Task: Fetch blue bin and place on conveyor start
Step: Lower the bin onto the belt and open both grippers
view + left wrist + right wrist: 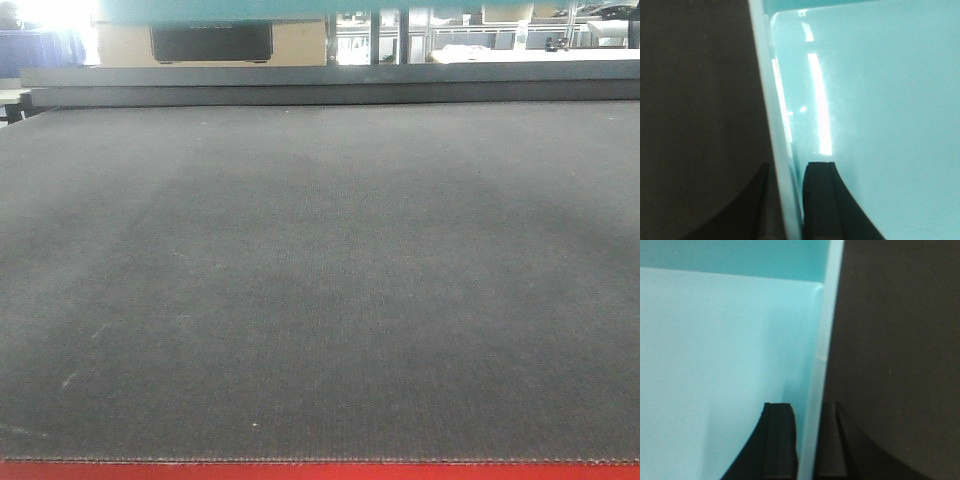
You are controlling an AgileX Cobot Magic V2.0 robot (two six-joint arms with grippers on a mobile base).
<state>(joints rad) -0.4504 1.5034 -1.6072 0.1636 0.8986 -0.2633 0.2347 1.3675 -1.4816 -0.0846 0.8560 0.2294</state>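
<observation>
We're looking at the conveyor start (320,300): matte black belt filling the view, red strip (320,471) along the near edge, bright windows (470,40) glaring behind. The blue bin (880,100) is facing open side up over the belt, long axis apparently running left-right. Left hand (790,167) is clamping its left wall and right hand (807,407) its right wall, each with one finger inside.

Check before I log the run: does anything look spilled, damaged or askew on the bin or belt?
Nothing stands out. The blue bin looks bare and unmarked, the left gripper and right gripper each grip a side wall, and the black belt shows only faint scuffs.
</observation>
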